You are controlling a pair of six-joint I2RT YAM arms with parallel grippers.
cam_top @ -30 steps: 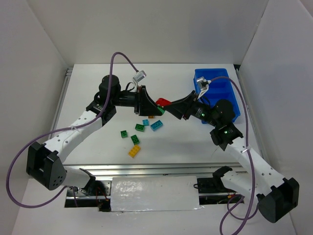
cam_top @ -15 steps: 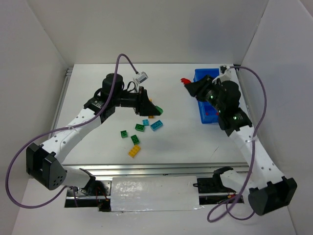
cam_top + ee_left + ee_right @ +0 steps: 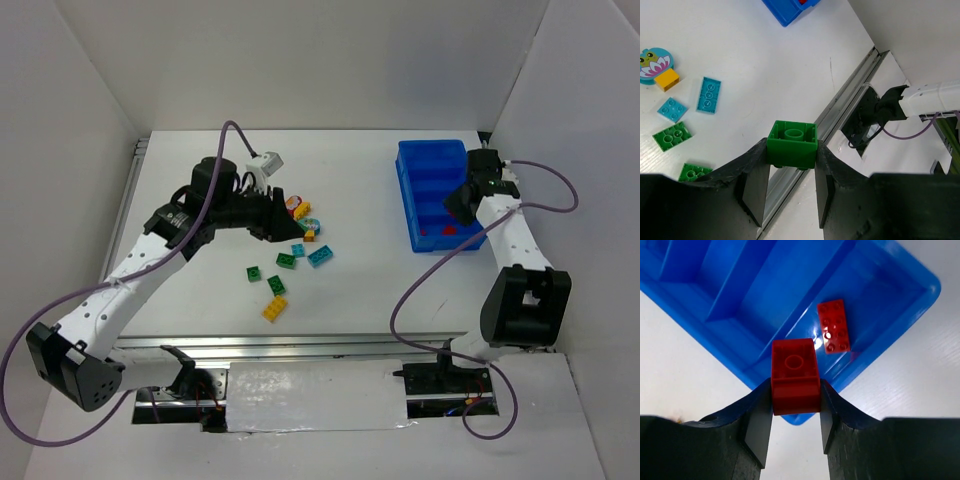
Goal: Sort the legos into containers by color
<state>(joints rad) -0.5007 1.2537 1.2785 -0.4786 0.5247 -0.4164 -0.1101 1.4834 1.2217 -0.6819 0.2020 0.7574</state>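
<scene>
red brick (image 3: 795, 376): clamped by its two sides in the right hand (image 3: 795, 392), hollow underside up, above the bin's end compartment.
red plate (image 3: 833, 326): lies flat in that same end compartment, so this is the red one.
bin (image 3: 775, 285): the other compartments in the wrist view show bare blue floor.
green brick (image 3: 792, 145): pinched between the fingers of the left hand (image 3: 791, 155), lifted off the desk (image 3: 360, 290), well apart from the bin.
loose bricks: teal (image 3: 320, 256), green (image 3: 254, 273) and yellow (image 3: 274, 308) lie unsorted mid-desk, beside a frog disc (image 3: 653, 59).
risk 1: if released here, the red brick may strike the wall and tumble outside onto the desk. Cause: it is still well above the rim. It likely needs to go lower first.
risk 2: the green brick could twist or slip in transit. Cause: the grip is on two smooth faces only.
risk 3: both arms may crowd at the bin. Cause: the left hand must cross to the side the right arm occupies.
change, right arm: a second ago it is mid-desk, nose to nose with the left hand, the red brick between them. Now it is over the bin's near end.
change, left arm: drawn back leftward.
</scene>
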